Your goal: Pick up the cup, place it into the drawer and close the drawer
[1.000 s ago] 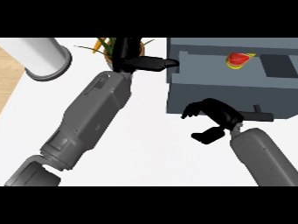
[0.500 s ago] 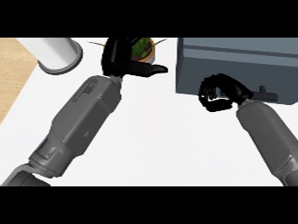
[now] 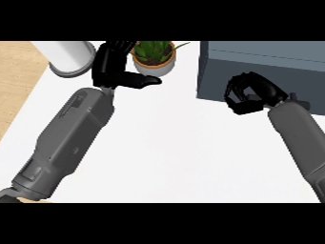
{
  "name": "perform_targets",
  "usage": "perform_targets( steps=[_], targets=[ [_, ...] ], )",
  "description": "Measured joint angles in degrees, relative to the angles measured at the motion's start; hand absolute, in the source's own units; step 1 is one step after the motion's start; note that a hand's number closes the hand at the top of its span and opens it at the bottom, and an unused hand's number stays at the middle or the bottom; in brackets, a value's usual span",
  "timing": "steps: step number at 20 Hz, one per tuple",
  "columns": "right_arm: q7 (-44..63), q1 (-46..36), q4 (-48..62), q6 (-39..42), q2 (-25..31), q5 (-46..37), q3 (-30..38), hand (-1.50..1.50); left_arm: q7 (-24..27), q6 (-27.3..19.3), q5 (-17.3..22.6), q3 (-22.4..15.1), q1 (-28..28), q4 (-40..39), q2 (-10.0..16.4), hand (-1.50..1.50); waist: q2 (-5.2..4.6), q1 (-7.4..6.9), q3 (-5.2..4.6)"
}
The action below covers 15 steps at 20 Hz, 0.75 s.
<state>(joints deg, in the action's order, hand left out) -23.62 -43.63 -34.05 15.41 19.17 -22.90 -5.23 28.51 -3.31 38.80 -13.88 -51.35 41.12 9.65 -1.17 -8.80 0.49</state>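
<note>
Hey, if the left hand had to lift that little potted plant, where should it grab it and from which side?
Probably round the wall of the pot, below its rim, coming from the view's left, where the open left hand is. The leaves spread above the rim, so a grasp from above looks awkward.

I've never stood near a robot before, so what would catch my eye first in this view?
Two black hands stand out against the white counter. The right hand, fingers curled and holding nothing, is at the front of a grey drawer cabinet at the upper right. The left hand, open, is up top beside a small potted plant and a white cylinder.
</note>
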Motion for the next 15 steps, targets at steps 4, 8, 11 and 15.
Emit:
perform_targets(
  steps=[4,8,11,15],
  targets=[
    [-0.1,0.4,-0.6,3.5,0.9,2.0,0.9,1.50,-0.5,1.1,0.0,-0.2,1.1,0.7,1.1,-1.50,-0.17,-0.58,0.05],
    [-0.1,0.9,-1.7,7.2,2.0,3.7,1.5,1.50,-0.8,2.2,0.2,-0.3,2.0,1.4,1.6,-1.50,-0.45,-1.18,0.20],
    [0.5,1.5,-2.6,9.3,2.7,5.0,2.0,1.50,-1.0,2.9,0.3,-0.5,2.7,2.0,1.8,-1.50,-0.56,-1.72,0.31],
    [1.2,2.1,-3.8,11.3,3.2,6.6,2.6,1.50,-0.9,3.6,0.4,-0.7,3.7,2.7,1.7,-1.50,-0.77,-2.15,0.44]
  ],
)
